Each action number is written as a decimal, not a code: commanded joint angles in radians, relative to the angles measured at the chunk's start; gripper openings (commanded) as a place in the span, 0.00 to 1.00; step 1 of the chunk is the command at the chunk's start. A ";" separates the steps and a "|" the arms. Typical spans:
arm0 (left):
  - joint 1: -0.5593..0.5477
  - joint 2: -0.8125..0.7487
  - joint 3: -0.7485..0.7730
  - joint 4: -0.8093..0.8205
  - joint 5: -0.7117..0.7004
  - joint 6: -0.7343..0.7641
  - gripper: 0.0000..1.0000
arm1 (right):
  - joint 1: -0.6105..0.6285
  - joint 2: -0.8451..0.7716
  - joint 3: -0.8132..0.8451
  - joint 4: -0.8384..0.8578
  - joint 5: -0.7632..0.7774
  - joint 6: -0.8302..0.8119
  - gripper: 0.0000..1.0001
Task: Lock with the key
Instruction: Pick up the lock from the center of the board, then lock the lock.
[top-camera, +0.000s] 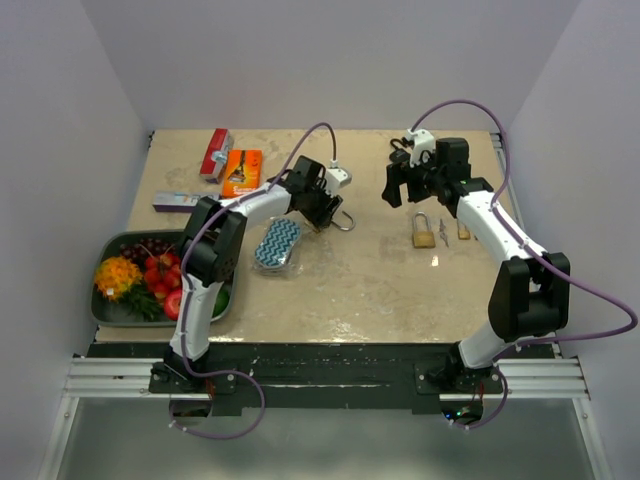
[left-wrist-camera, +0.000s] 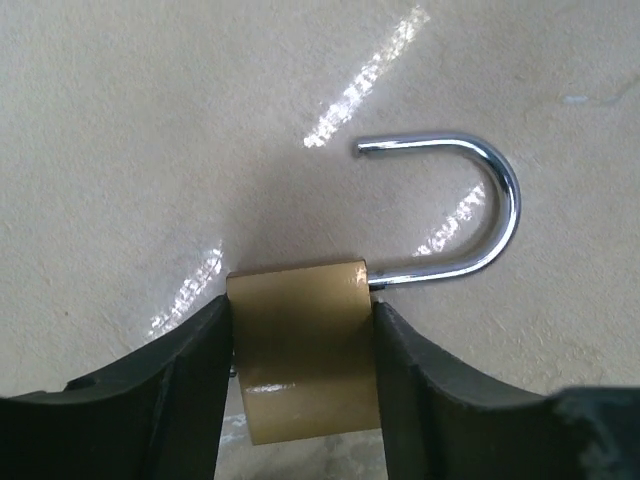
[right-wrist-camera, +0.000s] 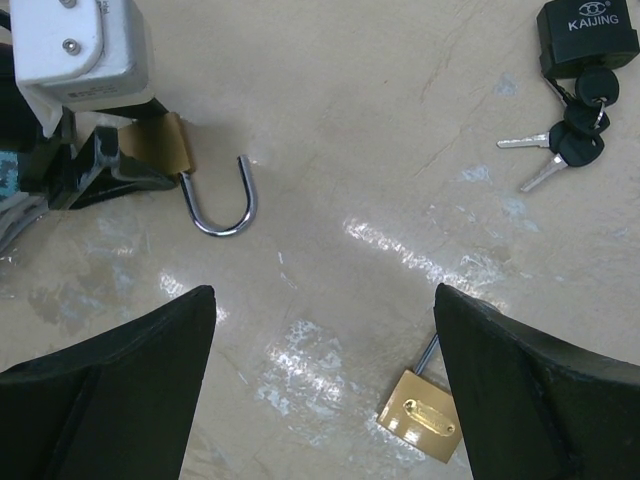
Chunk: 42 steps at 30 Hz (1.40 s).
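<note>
A brass padlock (left-wrist-camera: 305, 350) with its steel shackle (left-wrist-camera: 470, 200) swung open lies on the table, its body pinched between the fingers of my left gripper (left-wrist-camera: 302, 306). From above, that padlock (top-camera: 341, 221) shows at the tip of my left gripper (top-camera: 322, 208). My right gripper (top-camera: 403, 190) hovers open over bare table, and its own camera shows nothing between the fingers of the right gripper (right-wrist-camera: 322, 300). A small key (top-camera: 443, 232) lies beside a second, closed brass padlock (top-camera: 423, 232). That second padlock (right-wrist-camera: 420, 415) sits just under my right finger.
A black padlock (right-wrist-camera: 585, 40) with a bunch of black-headed keys (right-wrist-camera: 565, 140) lies beyond my right gripper. A patterned sponge (top-camera: 277, 243) sits near the left arm. A tray (top-camera: 107, 312) of fruit stands at front left, with small boxes (top-camera: 240, 172) behind it.
</note>
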 joint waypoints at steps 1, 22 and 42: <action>-0.006 0.061 0.052 -0.071 -0.036 -0.012 0.41 | -0.001 0.007 0.030 0.005 0.011 -0.004 0.93; 0.066 -0.218 -0.015 0.507 0.292 -0.987 0.00 | 0.008 -0.244 -0.253 0.447 0.083 0.284 0.91; 0.093 -0.263 -0.201 0.911 0.287 -1.701 0.00 | 0.320 -0.106 -0.249 0.703 0.348 0.238 0.88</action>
